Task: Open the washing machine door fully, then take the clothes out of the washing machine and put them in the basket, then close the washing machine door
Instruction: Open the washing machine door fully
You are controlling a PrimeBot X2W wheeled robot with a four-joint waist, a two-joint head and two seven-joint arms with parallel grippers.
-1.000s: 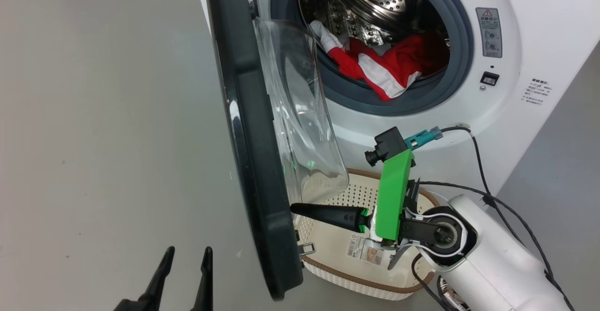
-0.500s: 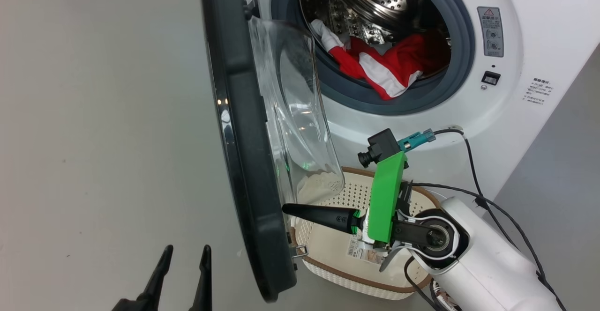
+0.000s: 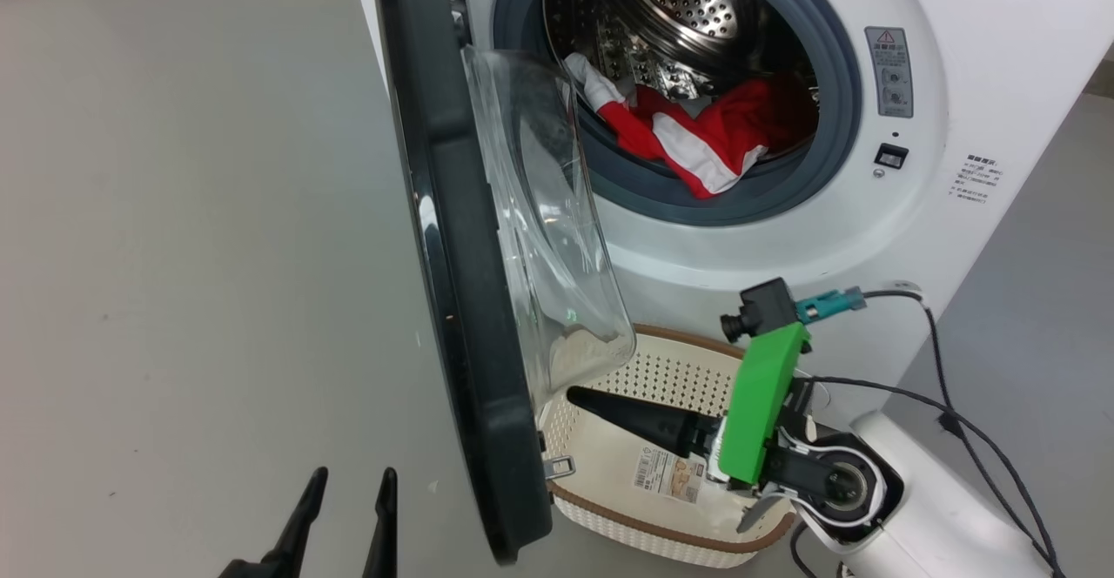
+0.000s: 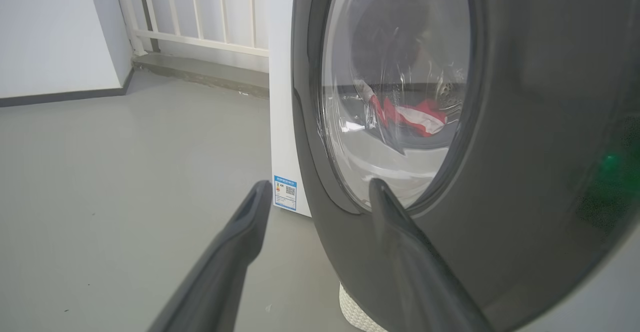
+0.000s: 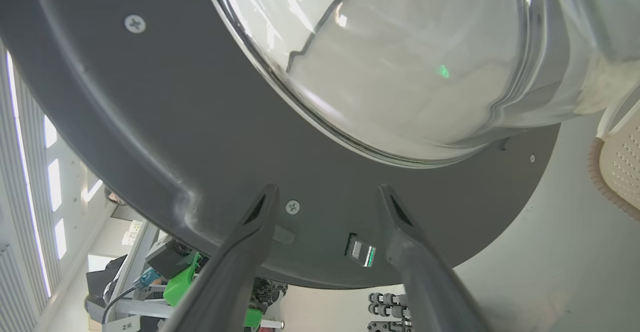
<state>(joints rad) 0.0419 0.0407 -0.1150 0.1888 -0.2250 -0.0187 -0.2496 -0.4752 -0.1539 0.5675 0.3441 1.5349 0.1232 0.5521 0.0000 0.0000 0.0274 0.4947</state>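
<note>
Your right tool [image 5: 326, 192] is standing with its fingers spread and nothing between them, pointing at the inner rim of the washing machine door [image 3: 452, 256], just over the basket [image 3: 670, 373]. Your left tool [image 3: 352, 478] is gaping empty too, on the door's outer side above the grey floor [image 3: 174, 256]. The door's glass bowl is overhanging the basket's corner, while the clothes [image 3: 705, 138] are lying in the drum of the washing machine [image 3: 783, 247].
</note>
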